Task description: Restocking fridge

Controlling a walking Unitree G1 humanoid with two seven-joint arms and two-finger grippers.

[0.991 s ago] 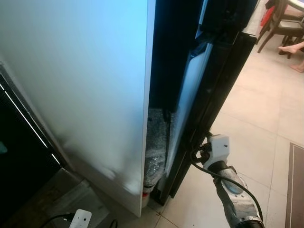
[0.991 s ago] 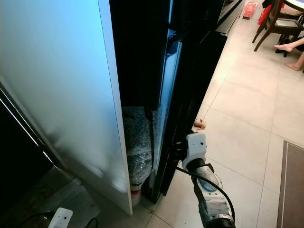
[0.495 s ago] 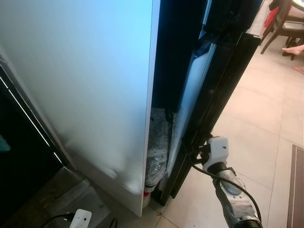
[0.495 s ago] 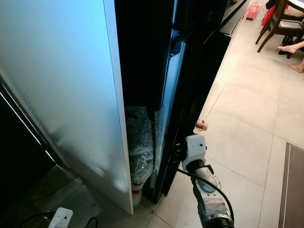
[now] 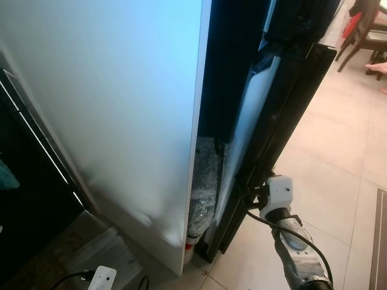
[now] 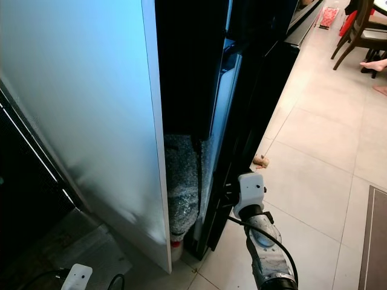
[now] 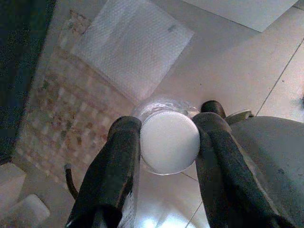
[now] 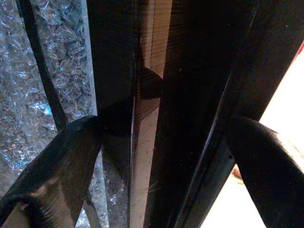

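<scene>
Kitchen floor of pale tiles (image 6: 314, 151), tall white panel (image 5: 109, 109) beside a black fridge. Right tool (image 8: 156, 142): fingers spread wide, straddling the edge of the black fridge door (image 6: 254, 121) low down, nothing clamped. Left tool (image 7: 166, 137): fingers closed on the neck of a clear bottle (image 7: 164, 107) with white cap (image 7: 169, 141), held low above the floor. Step in hand, as judged: swinging the door wider; best done with the fingers hooked well behind the edge and a steady outward pull, bottle kept clear. Surroundings: bubble wrap (image 6: 183, 181) stuffed in the gap between panel and fridge, a wrap sheet (image 7: 133, 45) on the floor, chairs (image 6: 357, 30) and a person's foot (image 6: 375, 63) beyond.
</scene>
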